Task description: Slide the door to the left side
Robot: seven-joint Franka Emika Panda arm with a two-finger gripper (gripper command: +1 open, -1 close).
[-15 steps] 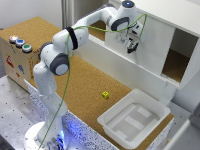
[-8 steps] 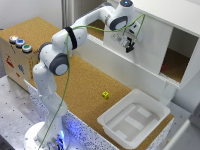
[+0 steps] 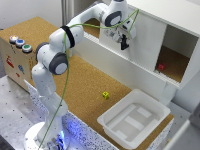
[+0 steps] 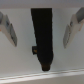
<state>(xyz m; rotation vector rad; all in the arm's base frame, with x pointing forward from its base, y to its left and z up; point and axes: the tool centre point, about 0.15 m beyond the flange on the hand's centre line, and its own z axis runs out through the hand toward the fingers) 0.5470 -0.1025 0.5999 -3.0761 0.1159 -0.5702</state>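
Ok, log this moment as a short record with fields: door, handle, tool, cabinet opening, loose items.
door: white panel covers the cabinet's middle, not yet at the exterior view's left end
handle: dark bar on the door's face, between the tool's fingers in the wrist view
tool: at the door's face, fingers spread either side of the handle, not closed on it
cabinet opening: uncovered on the exterior view's right, small red object inside
loose items: yellow cube on the cork surface; white tray beside it
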